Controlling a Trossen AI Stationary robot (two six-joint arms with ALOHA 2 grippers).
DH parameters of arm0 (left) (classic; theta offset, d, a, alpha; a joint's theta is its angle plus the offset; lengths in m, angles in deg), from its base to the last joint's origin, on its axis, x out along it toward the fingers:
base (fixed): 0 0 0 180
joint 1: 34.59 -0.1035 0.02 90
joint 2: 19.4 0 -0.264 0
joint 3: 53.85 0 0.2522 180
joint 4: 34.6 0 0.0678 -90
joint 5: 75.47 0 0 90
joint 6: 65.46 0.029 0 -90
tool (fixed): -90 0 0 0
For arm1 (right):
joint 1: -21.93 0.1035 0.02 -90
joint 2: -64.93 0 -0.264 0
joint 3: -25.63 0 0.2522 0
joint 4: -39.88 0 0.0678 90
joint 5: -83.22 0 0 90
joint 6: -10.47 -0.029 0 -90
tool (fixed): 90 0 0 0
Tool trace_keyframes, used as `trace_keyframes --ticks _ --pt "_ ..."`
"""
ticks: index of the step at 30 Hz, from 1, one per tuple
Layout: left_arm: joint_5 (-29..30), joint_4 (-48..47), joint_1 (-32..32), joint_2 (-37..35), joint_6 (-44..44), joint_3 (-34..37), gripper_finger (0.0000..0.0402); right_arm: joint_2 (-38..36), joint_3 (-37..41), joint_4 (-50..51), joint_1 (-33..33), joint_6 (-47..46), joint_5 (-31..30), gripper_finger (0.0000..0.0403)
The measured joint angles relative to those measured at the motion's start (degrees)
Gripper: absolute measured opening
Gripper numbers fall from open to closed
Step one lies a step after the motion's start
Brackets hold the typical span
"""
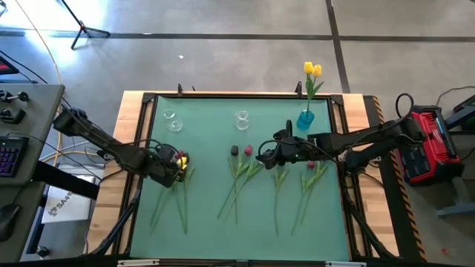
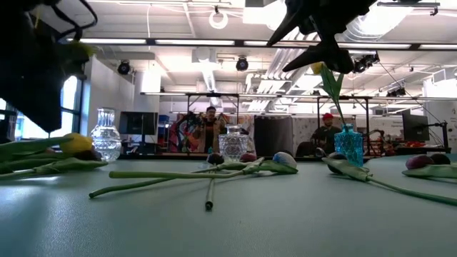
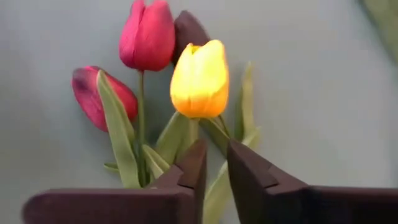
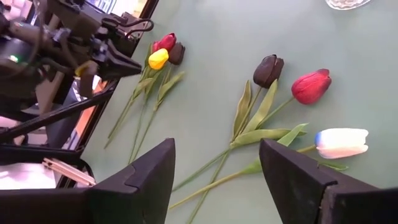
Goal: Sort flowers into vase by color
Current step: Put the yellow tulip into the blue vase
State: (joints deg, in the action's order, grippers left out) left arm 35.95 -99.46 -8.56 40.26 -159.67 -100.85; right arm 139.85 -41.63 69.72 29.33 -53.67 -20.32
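Now, left gripper (image 3: 214, 165): jaws narrowly parted over the yellow tulip (image 3: 199, 79) stem.
Right gripper (image 4: 217, 180): jaws wide, empty, above scattered flowers (image 4: 273, 106) on tabletop (image 4: 224, 56).

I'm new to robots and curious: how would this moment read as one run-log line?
left gripper: fingers slightly parted over yellow artificial tulip | right gripper: fingers open above table | blue glass vase: holds yellow tulips

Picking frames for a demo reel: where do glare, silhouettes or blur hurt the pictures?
Low view: ceiling lights glare, arms are black silhouettes, near table blurs. Left wrist view: yellow tulip sharp, hand soft. High view: even light. Right wrist view: white tulip nearly washes out.
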Motion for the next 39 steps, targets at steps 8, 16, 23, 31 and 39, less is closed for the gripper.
trace_keyframes --ticks 8,16,23,31,39 --pt "-2.7 3.6 -2.7 0.2 2.1 5.0 0.0107 0.0 0.0 0.0 0.0 -0.2 0.2 0.0222" --pt "-2.9 10.5 -4.7 0.2 6.7 6.2 0.0068 0.0 0.0 0.0 -0.3 -0.4 0.3 0.0222" --pt "-4.8 10.6 -6.7 0.2 8.4 6.2 0.0007 0.0 0.0 0.0 -0.7 -0.6 0.4 0.0222" --pt "-6.6 11.1 -8.6 -3.1 14.2 -1.5 0.0003 0.0 0.0 -0.1 -0.7 -1.9 0.4 0.0222" --pt "5.8 16.9 -15.0 -6.8 38.6 -9.0 0.0001 0.0 0.0 -5.9 -0.6 2.0 0.4 0.0222"
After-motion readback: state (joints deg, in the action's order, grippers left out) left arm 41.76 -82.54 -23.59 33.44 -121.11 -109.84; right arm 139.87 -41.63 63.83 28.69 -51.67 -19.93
